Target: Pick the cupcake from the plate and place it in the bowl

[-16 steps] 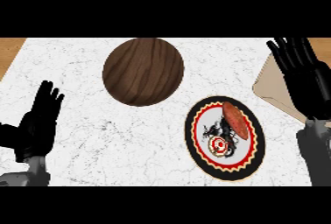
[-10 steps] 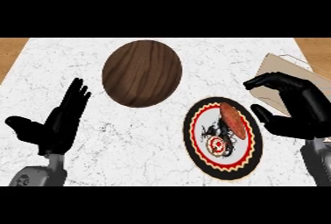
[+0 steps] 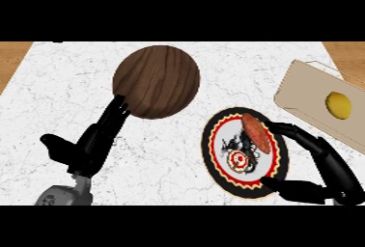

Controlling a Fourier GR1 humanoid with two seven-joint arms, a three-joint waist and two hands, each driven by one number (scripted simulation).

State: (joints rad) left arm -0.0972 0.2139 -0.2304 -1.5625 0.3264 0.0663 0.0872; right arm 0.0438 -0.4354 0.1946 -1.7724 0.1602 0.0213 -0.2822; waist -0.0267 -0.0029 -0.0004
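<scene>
While the cupcake [image 3: 255,131] lies in the upper part of the patterned plate [image 3: 217,164], the right hand [image 3: 324,166] arcs around the plate's right side, fingers spread and grasping nothing. The wooden bowl [image 3: 157,80] holds nothing visible. The left hand [image 3: 89,142] is released beside it. A beige tray [image 3: 308,96] carries a yellow object [image 3: 339,104].
</scene>
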